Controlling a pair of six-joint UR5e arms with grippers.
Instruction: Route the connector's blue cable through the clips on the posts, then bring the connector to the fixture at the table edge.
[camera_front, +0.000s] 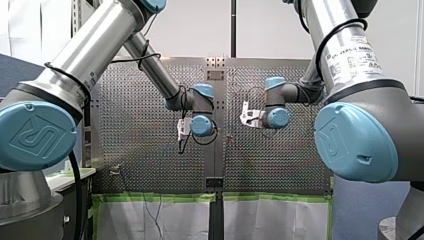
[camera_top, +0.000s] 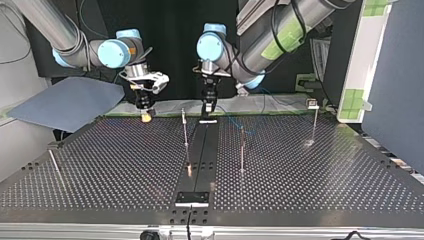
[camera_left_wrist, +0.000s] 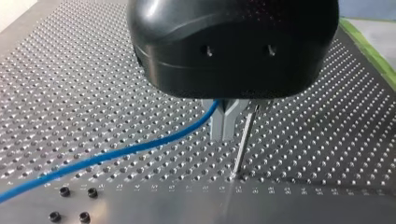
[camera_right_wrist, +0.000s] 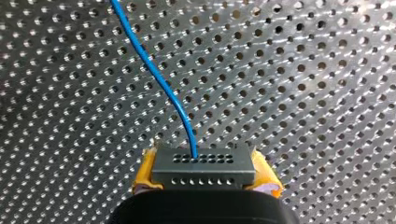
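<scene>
Since the small grey rectangular connector (camera_right_wrist: 204, 167) sits pinched between the yellow pads (camera_right_wrist: 146, 175) of my right tool (camera_right_wrist: 205, 173), low over the perforated metal table (camera_top: 100, 165) close to the edge on the arms' side, I'd say the routing is only just starting. No clip looks threaded yet. Its thin blue cable (camera_right_wrist: 154, 70) comes out of one of the connector's holes and runs across to my left tool (camera_left_wrist: 227, 126). That tool's grey metal fingers (camera_left_wrist: 219, 123) look closed on the blue cable, with a thin metal post (camera_left_wrist: 243, 147) standing just beside them.

To do this step well, I'd treat the left tool as the guide. Lead the cable to the clip on that post and slip it in from the side, leaving a bit of slack so the connector isn't tugged out of the right tool. Don't bump the post, it looks skinny enough to bend.

Slim posts (camera_top: 185, 135) stand mid-table either side of the black centre strip (camera_top: 200, 150). The black fixture plate (camera_top: 192, 198) is at the opposite table edge, well apart from both tools.
</scene>
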